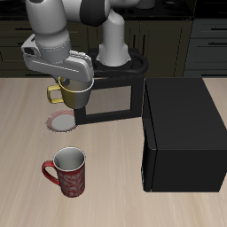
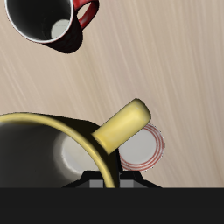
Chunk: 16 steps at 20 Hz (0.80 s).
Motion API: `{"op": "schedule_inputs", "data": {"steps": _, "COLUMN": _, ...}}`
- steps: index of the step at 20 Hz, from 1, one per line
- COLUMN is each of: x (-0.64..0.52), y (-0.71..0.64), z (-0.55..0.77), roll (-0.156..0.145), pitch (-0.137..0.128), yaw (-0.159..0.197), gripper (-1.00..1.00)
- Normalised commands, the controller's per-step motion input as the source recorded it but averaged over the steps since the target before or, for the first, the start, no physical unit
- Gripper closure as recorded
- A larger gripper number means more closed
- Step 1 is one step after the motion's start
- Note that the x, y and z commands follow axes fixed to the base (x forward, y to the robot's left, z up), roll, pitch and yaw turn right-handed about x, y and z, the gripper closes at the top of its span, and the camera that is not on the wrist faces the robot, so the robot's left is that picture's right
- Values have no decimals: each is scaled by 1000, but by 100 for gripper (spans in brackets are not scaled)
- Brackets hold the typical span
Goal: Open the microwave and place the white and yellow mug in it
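Observation:
My gripper (image 1: 74, 87) is shut on the rim of the white and yellow mug (image 1: 70, 94), holding it above the table beside the open door. In the wrist view the mug's yellow handle (image 2: 123, 129) sticks out from its outer side, and the gripper (image 2: 106, 178) pinches the rim close by. The black microwave (image 1: 182, 133) stands on the table with its windowed door (image 1: 111, 99) swung wide open, edge toward the mug. Its inside faces left in the exterior view.
A red patterned mug (image 1: 66, 170) (image 2: 48, 26) stands upright nearer the table's front edge. A small white disc with a red rim (image 1: 62, 121) (image 2: 143, 150) lies on the table just below the held mug. Dark cabinets line the back.

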Motion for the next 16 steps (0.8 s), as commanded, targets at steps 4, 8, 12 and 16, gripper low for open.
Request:
{"op": "schedule_inputs", "data": {"steps": 4, "x": -39, "y": -29, "z": -160, "roll": 14, "pitch": 47, "yaw": -37, "gripper": 100}}
{"op": "schedule_inputs", "data": {"steps": 8, "x": 18, "y": 1, "z": -164, "roll": 38, "pitch": 95, "yaw": 12, "gripper": 100}}
{"op": "schedule_inputs", "data": {"steps": 12, "x": 19, "y": 133, "z": -177, "roll": 7, "pitch": 54, "yaw": 149, "gripper": 100}}
{"op": "schedule_inputs", "data": {"steps": 16, "x": -79, "y": 285, "z": -72, "roll": 110, "pitch": 30, "yaw": 141, "gripper": 100}}
